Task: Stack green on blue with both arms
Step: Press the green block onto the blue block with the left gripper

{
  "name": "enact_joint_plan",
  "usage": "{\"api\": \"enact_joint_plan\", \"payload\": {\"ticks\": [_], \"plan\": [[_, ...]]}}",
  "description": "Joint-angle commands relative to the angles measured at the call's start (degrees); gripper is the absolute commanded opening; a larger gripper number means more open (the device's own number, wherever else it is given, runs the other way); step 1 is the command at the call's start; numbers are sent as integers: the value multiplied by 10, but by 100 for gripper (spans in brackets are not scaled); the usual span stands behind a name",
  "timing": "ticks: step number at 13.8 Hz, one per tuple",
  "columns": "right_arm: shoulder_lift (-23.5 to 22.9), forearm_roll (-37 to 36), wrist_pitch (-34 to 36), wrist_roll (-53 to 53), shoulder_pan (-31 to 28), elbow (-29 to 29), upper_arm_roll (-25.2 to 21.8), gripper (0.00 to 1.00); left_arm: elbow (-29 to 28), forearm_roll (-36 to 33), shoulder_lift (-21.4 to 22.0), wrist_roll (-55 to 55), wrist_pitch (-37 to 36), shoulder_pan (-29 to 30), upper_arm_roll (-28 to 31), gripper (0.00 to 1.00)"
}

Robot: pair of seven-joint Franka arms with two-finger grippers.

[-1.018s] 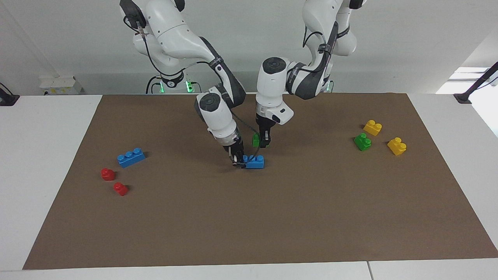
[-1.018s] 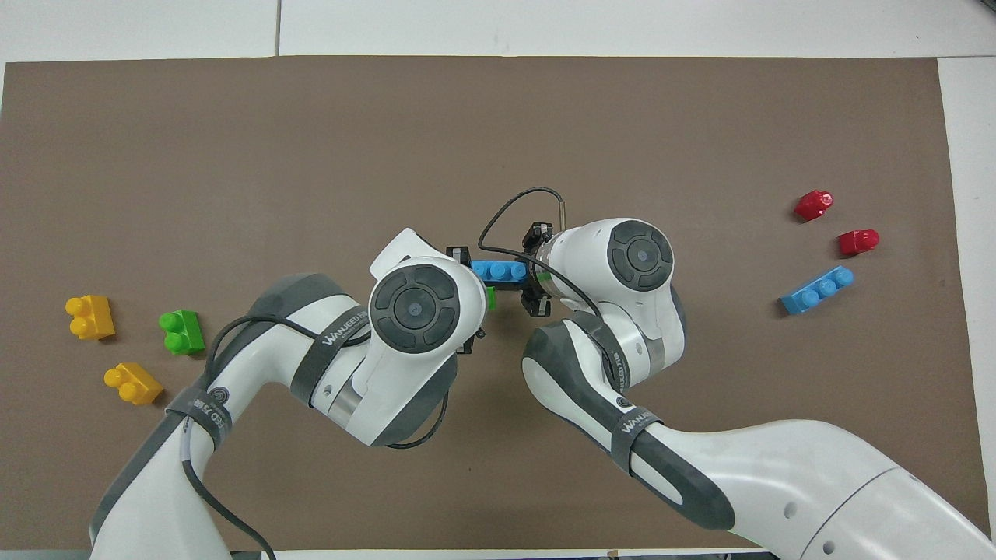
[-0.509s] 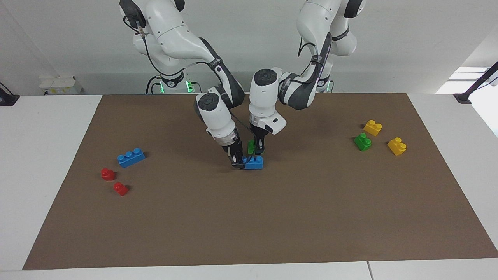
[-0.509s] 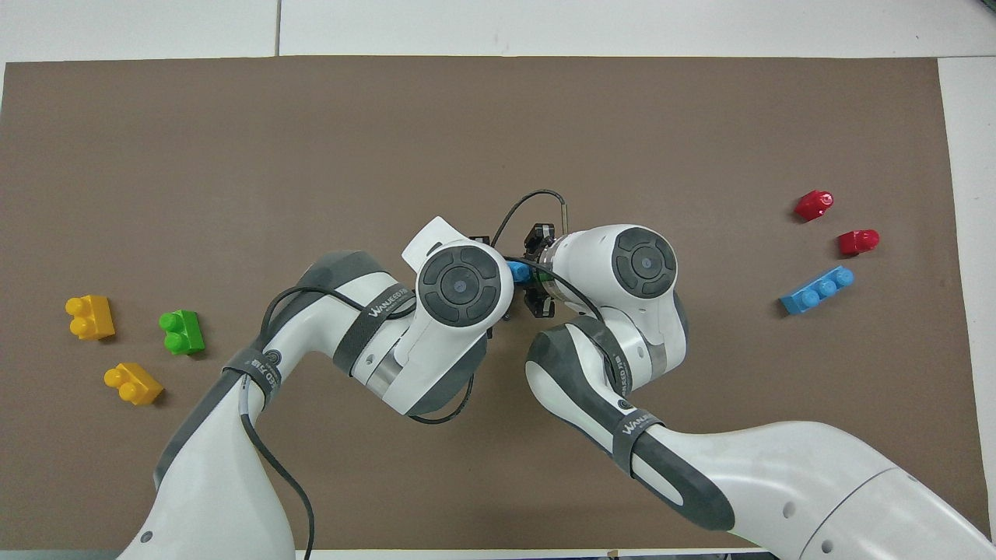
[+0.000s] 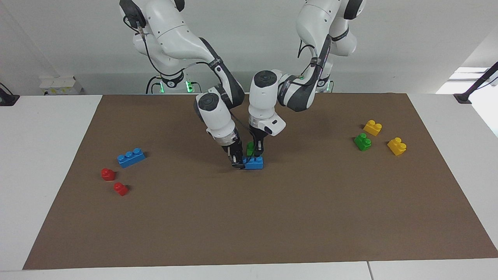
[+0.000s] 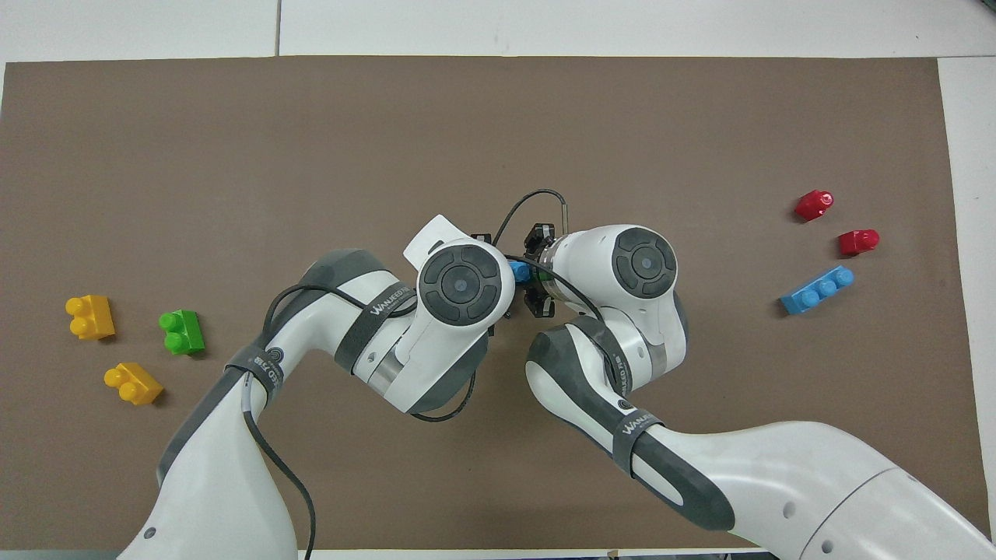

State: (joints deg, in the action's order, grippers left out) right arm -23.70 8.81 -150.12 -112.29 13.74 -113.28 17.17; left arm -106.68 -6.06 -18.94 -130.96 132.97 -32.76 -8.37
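Note:
A blue three-stud brick (image 5: 255, 163) lies on the brown mat (image 5: 272, 217) at mid-table. My right gripper (image 5: 238, 163) is down at the mat and shut on the end of this brick toward the right arm. My left gripper (image 5: 255, 152) is shut on a small green brick (image 5: 250, 147), held on edge right over the blue brick's studs; I cannot tell whether they touch. In the overhead view only a bit of the blue brick (image 6: 517, 271) shows between the two wrists, and the held green brick is hidden under the left wrist (image 6: 459, 284).
A second blue brick (image 5: 131, 157) and two red bricks (image 5: 108, 174) (image 5: 121, 189) lie toward the right arm's end. A second green brick (image 5: 362, 142) and two yellow bricks (image 5: 372, 127) (image 5: 397, 146) lie toward the left arm's end.
My left gripper has carried the green brick down and toward the right arm's end, from beside the blue brick to right over its studs. The right gripper has kept its hold.

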Motion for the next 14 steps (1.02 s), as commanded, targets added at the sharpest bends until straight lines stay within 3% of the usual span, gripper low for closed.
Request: {"api": "enact_joint_plan", "payload": {"ticks": [1, 14], "plan": [[9, -9, -16, 11, -7, -21, 1, 0, 11, -17, -12, -15, 8, -11, 9, 0], [9, -9, -15, 11, -9, -22, 1, 0, 11, -29, -34, -19, 47, -6, 16, 0]]}}
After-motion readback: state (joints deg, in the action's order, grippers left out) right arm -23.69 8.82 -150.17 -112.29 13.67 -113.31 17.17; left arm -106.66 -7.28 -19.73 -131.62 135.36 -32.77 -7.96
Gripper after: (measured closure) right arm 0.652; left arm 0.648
